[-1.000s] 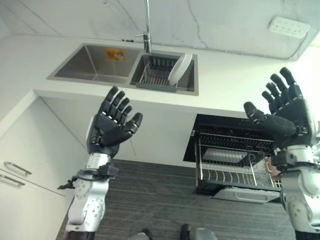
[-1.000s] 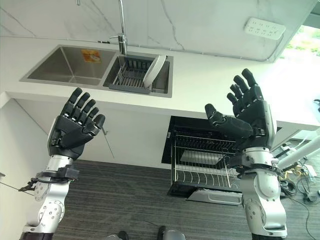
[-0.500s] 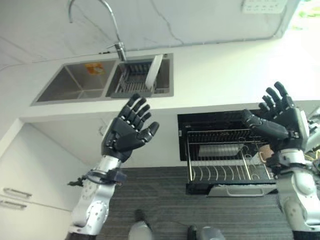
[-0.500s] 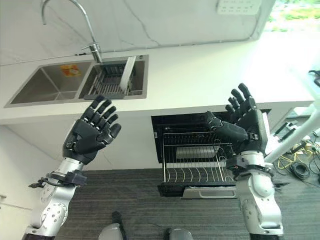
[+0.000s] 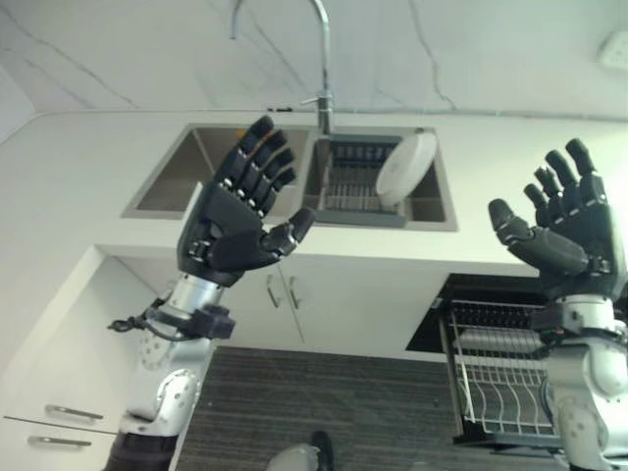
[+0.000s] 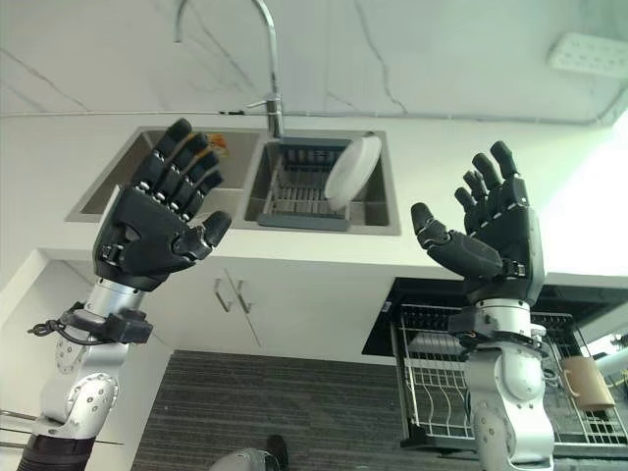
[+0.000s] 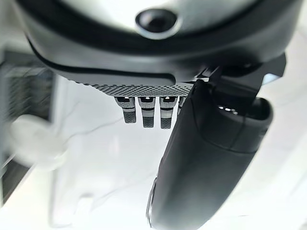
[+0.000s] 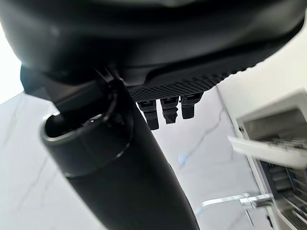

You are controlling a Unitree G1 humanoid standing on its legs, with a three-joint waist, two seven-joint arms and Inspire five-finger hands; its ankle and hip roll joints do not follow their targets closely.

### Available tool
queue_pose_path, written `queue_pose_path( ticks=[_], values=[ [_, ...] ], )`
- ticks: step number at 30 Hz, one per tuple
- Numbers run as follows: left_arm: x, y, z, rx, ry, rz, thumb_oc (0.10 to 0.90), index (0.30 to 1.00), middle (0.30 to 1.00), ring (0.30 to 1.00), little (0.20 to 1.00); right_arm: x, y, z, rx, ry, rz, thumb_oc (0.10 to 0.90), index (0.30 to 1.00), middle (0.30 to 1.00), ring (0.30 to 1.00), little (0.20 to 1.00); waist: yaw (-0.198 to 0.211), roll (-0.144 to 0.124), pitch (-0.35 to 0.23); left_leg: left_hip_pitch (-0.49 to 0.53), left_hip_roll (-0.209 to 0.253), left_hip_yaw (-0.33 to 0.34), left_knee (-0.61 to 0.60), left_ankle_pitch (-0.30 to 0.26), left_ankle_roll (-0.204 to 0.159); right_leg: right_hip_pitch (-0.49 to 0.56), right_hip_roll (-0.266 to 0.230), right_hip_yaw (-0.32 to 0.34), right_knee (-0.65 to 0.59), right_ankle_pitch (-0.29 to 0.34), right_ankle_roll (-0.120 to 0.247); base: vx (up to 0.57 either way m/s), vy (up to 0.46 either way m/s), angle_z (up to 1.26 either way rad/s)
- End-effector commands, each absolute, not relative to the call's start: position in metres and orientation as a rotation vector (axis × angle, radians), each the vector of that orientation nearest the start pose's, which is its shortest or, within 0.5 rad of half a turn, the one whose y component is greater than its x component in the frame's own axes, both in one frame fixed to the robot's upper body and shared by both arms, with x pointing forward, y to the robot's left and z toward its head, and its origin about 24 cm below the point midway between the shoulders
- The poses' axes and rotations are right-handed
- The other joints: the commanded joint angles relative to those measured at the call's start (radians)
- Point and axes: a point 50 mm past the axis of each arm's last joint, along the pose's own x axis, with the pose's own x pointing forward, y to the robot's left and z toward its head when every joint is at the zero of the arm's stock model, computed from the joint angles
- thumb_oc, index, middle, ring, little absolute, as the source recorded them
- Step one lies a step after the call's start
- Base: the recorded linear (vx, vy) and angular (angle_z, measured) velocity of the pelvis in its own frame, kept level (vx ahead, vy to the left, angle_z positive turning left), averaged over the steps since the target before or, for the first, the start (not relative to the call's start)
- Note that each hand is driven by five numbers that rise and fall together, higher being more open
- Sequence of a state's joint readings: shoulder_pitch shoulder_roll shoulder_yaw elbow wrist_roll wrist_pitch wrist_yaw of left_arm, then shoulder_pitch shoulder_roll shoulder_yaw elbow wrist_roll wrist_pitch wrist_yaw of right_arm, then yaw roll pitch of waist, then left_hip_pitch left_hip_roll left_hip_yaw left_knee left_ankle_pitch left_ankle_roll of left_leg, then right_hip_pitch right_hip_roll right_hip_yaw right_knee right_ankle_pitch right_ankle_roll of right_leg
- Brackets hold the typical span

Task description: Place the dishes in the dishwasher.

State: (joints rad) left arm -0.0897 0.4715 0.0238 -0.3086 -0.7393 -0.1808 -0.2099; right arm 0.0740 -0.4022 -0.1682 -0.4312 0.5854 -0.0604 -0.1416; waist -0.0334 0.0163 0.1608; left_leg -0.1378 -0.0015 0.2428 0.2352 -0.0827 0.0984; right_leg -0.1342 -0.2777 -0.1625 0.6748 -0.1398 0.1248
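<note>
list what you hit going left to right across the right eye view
left hand → faucet → white plate leaning in the sink rack → right hand → brown cup in the dishwasher rack

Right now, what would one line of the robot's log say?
left hand: open, raised | right hand: open, raised | plate: in sink rack | dishwasher rack: pulled out

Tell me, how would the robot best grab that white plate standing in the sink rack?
Probably by its upper rim, from above. The white plate stands on edge, leaning in the dark rack in the sink's right basin, so its top edge is free. Both the left hand and right hand are open, holding nothing.
</note>
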Motion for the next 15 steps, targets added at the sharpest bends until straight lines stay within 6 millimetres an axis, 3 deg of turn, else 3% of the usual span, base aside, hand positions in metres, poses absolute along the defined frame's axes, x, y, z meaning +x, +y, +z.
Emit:
queue_pose_path(
  ticks=[1,2,3,4,5,10,15],
  values=[
    [0.228,0.191,0.218,-0.168,-0.822,-0.429,0.800,0.900,0.900,0.900,0.900,0.218,-0.248,0.201,0.075,-0.695,-0.143,0.800,0.900,0.900,0.900,0.900,-0.032,-0.014,-0.052,-0.035,0.067,-0.101,0.065,-0.053,-0.098,0.105,0.201,-0.030,-0.375,0.063,-0.032,0.15,-0.080,0.18],
    [0.229,0.192,0.218,-0.172,-0.821,-0.434,0.800,0.900,0.900,0.900,0.900,0.217,-0.250,0.201,0.071,-0.695,-0.142,0.800,0.900,0.900,0.900,0.900,-0.039,-0.024,-0.048,-0.031,0.054,-0.105,0.065,-0.058,-0.099,0.066,0.202,-0.024,-0.375,0.051,-0.030,0.15,-0.085,0.17],
    [0.229,0.193,0.217,-0.172,-0.819,-0.441,0.800,0.900,0.900,0.900,0.900,0.214,-0.251,0.199,0.066,-0.697,-0.146,0.800,0.900,0.900,0.900,0.900,-0.042,-0.026,-0.046,-0.033,0.047,-0.103,0.065,-0.055,-0.096,0.062,0.204,-0.025,-0.375,0.085,-0.025,0.12,-0.070,0.39],
    [0.228,0.193,0.214,-0.172,-0.815,-0.439,0.800,0.900,0.900,0.900,0.900,0.214,-0.253,0.200,0.071,-0.701,-0.140,0.800,0.900,0.900,0.900,0.900,-0.054,-0.030,-0.038,-0.025,0.045,-0.107,0.065,-0.063,-0.093,0.045,0.200,-0.003,-0.375,0.158,-0.015,0.12,-0.091,0.45],
    [0.229,0.190,0.212,-0.180,-0.809,-0.444,0.800,0.900,0.900,0.900,0.900,0.216,-0.254,0.199,0.080,-0.703,-0.139,0.800,0.900,0.900,0.900,0.900,-0.057,-0.027,-0.033,-0.020,0.048,-0.112,0.065,-0.068,-0.092,0.044,0.214,0.019,-0.375,0.087,-0.025,0.10,-0.098,0.56],
    [0.232,0.188,0.214,-0.193,-0.782,-0.443,0.800,0.900,0.900,0.900,0.900,0.220,-0.249,0.204,0.085,-0.704,-0.117,0.800,0.900,0.900,0.900,0.900,-0.054,-0.028,-0.061,0.004,0.025,-0.103,0.065,-0.101,-0.074,0.045,0.196,0.042,-0.375,0.043,-0.015,0.12,-0.050,-0.04],
    [0.232,0.186,0.215,-0.197,-0.784,-0.447,0.800,0.900,0.900,0.900,0.900,0.223,-0.242,0.204,0.097,-0.708,-0.111,0.800,0.900,0.900,0.900,0.900,-0.051,-0.023,-0.069,0.015,0.015,-0.096,0.065,-0.119,-0.056,0.052,0.192,0.043,-0.375,0.051,-0.011,0.07,0.032,-0.04]
  ],
)
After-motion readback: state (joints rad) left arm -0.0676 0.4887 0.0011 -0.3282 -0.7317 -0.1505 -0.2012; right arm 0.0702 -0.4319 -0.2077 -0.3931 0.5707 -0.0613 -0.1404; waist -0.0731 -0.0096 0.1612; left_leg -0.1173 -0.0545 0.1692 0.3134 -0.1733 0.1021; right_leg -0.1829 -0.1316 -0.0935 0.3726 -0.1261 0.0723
